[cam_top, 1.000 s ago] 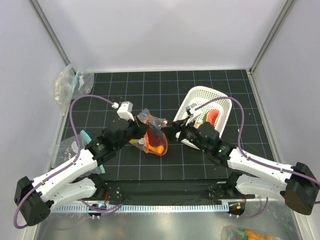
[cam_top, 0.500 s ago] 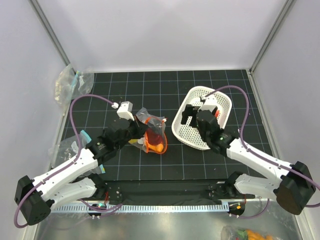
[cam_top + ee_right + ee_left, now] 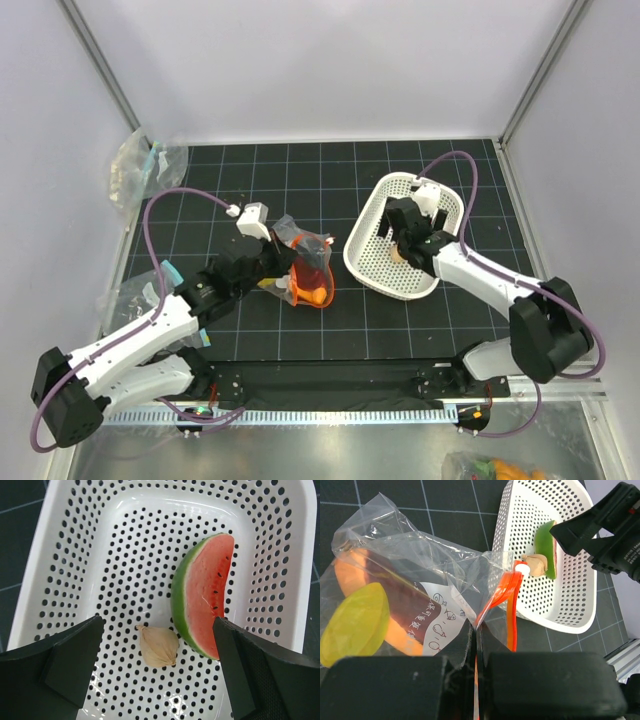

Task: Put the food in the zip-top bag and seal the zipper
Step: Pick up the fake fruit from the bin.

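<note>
The clear, crinkly zip-top bag is clamped at its red-orange zipper strip by the closed left gripper, a yellow lemon inside. Beneath the wide-open right gripper, a red watermelon slice and small peach ball are cradled in the white lattice basket.

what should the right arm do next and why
Probably lower the open right end effector onto the small beige toy ball in the white perforated basket: it lies centred between the fingers, and the left end effector holds the clear zip-top bag.

The left arm and right arm are wearing white shells, black joints and trailing purple cables.
</note>
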`<state>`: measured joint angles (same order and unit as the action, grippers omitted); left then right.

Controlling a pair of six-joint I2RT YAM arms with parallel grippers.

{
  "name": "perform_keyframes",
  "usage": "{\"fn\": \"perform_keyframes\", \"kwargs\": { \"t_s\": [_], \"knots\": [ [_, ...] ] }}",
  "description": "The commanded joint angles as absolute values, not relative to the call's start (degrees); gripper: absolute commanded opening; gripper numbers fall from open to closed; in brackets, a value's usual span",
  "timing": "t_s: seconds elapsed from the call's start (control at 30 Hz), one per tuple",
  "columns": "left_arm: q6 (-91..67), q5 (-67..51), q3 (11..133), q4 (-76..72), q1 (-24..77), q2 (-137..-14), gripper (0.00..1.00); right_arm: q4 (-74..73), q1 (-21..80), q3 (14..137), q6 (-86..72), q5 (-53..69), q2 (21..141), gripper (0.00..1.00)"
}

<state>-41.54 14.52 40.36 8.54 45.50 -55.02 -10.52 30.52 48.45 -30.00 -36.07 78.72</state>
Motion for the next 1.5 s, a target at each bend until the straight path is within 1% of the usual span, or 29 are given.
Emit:
{"fn": "perform_keyframes", "kwargs": {
  "t_s": [0.0,0.2,0.4,0.57,0.7,0.77,0.8,0.93,1.0,1.13,1.27,1.33,1.37,1.43,1.47],
  "knots": [
    [-41.2,14.8,43.0,7.5,45.7,-55.3,0.0,-12.6,29.7,51.6,-33.5,-40.1,80.9,1.0],
    [-41.1,14.8,43.0,7.5,45.7,-55.3,0.0,-13.1,24.8,52.1,-35.9,-39.3,84.2,1.0],
    [-41.3,14.5,43.1,7.5,45.7,-55.5,0.0,-14.2,19.8,53.4,-39.6,-33.8,90.0,0.99],
    [-41.6,13.6,43.2,7.4,45.7,-56.3,0.0,-13.1,17.2,54.2,-39.9,-26.9,94.3,0.93],
    [-41.9,12.7,43.4,7.2,45.7,-56.7,0.0,-13.1,17.1,54.6,-39.8,-26.9,95.4,0.88],
    [-41.8,12.7,43.5,7.3,45.7,-57.0,0.0,-12.0,17.0,53.5,-39.6,-26.4,94.7,0.78],
    [-41.7,12.6,43.4,7.2,45.7,-57.0,0.0,-11.4,16.9,53.3,-39.6,-26.1,94.4,0.67],
    [-42.0,12.0,43.5,7.2,45.7,-56.8,0.0,-10.4,16.9,51.5,-39.2,-25.9,91.4,0.43],
    [-42.0,12.0,43.7,7.2,45.6,-57.0,0.0,-9.4,16.9,50.6,-39.0,-26.0,88.3,0.41],
    [-42.0,11.3,43.8,7.2,45.6,-57.1,0.0,-4.8,16.9,46.0,-37.0,-24.1,80.8,0.33],
    [-41.8,11.3,43.9,7.1,45.7,-57.6,0.0,-1.4,16.9,42.4,-36.1,-21.7,73.7,0.33],
    [-41.7,11.1,44.1,7.1,45.7,-57.8,0.0,0.9,16.9,40.3,-34.7,-18.0,70.1,0.32],
    [-41.7,11.0,44.2,7.2,45.6,-58.0,0.0,3.3,16.8,39.8,-32.2,-12.4,68.8,0.32],
    [-41.7,10.7,44.1,7.3,45.7,-57.9,0.0,4.9,17.0,38.3,-30.7,-7.1,65.7,0.3],
    [-41.7,10.8,44.2,7.4,45.6,-57.8,0.0,6.2,17.0,37.8,-29.4,-2.2,64.7,0.3]
  ]
}}
